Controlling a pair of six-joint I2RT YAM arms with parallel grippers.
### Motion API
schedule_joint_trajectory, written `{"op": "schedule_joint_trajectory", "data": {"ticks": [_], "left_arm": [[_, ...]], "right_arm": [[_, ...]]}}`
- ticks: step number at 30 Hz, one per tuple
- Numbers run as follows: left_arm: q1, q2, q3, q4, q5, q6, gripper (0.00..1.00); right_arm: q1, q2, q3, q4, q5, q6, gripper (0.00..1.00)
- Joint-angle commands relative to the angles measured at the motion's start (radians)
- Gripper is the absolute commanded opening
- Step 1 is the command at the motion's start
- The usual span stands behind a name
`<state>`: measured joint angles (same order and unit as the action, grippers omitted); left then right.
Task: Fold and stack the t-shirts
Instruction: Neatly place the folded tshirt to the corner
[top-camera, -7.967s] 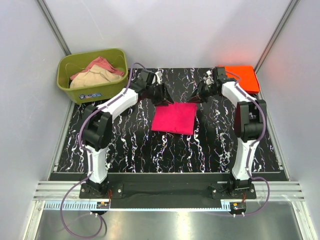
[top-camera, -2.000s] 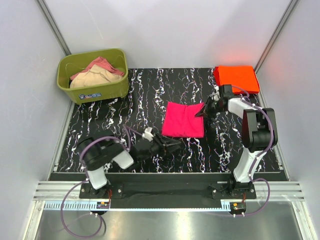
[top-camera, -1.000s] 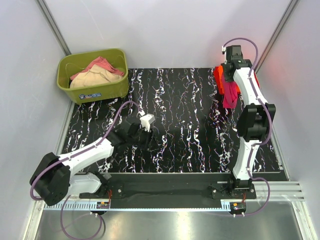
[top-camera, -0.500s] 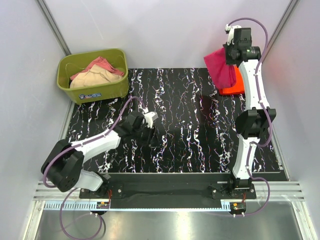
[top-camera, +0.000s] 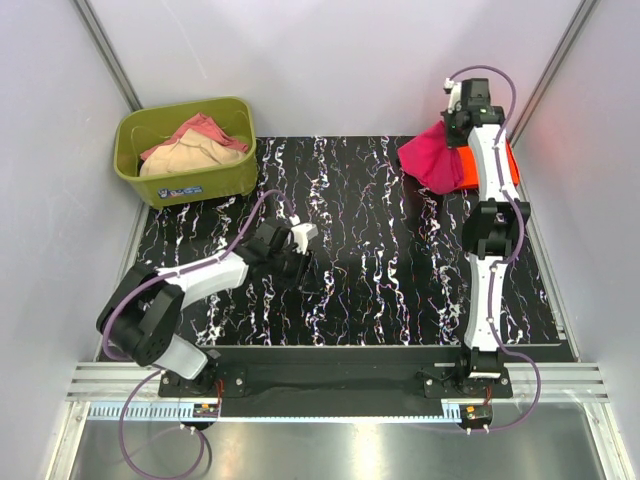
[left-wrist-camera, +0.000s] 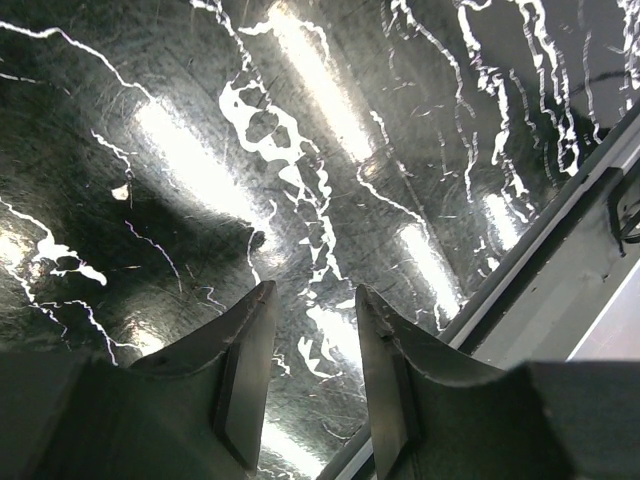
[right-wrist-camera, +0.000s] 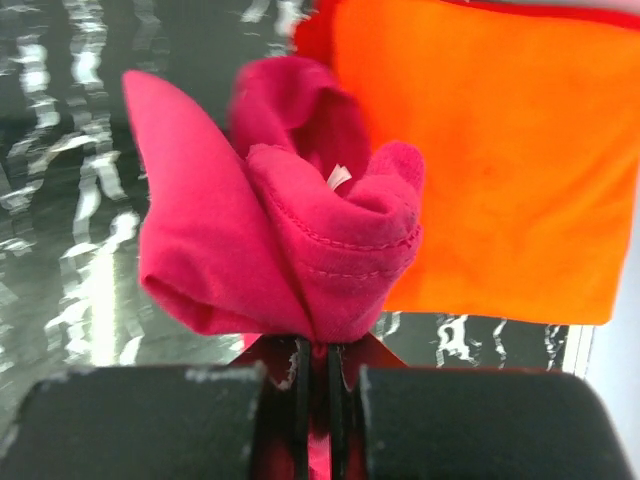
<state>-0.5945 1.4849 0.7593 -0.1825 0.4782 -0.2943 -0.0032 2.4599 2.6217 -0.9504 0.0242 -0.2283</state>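
The pink t-shirt (top-camera: 430, 162) hangs bunched in the air from my right gripper (top-camera: 461, 140), which is shut on a fold of it (right-wrist-camera: 317, 372). In the right wrist view the pink cloth (right-wrist-camera: 270, 250) droops over the left edge of the folded orange-red t-shirt (right-wrist-camera: 490, 150). That shirt lies flat at the table's back right corner (top-camera: 508, 162), partly behind the right arm. My left gripper (top-camera: 300, 262) hovers low over the left middle of the table. It stands open (left-wrist-camera: 315, 300), with only bare marbled surface between its fingers (left-wrist-camera: 245, 375).
An olive-green tub (top-camera: 150, 175) with beige and pink cloths in it stands at the back left. The black marbled table (top-camera: 380, 270) ends at a metal rail in front. White walls close in at the back and on both sides.
My right arm carried the pink t-shirt from mid-table to the back right, lifted it high, then lowered it a little beside the orange one. The left arm drew back.
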Motion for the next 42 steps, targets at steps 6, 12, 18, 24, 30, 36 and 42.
{"op": "schedule_joint_trajectory", "data": {"ticks": [6,12,18,24,30,36,42], "left_arm": [[0.022,0.052,0.037,0.037,0.057,0.015,0.41],[0.025,0.089,0.071,0.020,0.074,0.004,0.40],[0.025,0.118,0.087,-0.008,0.073,0.001,0.39],[0.024,0.153,0.124,-0.031,0.082,-0.002,0.38],[0.025,0.209,0.178,-0.055,0.094,0.003,0.38],[0.025,0.256,0.233,-0.086,0.102,0.012,0.38],[0.025,0.310,0.282,-0.117,0.106,0.021,0.38]], "right_arm": [[-0.098,0.027,0.129,0.099,0.003,-0.003,0.00],[-0.118,0.068,0.129,0.193,-0.007,-0.035,0.00],[-0.153,0.111,0.153,0.272,0.039,-0.045,0.00],[-0.187,0.129,0.164,0.343,0.040,-0.065,0.00],[-0.218,0.149,0.176,0.378,0.016,-0.063,0.00],[-0.251,0.191,0.192,0.404,-0.021,-0.057,0.00],[-0.264,0.220,0.156,0.502,-0.061,-0.075,0.00]]}}
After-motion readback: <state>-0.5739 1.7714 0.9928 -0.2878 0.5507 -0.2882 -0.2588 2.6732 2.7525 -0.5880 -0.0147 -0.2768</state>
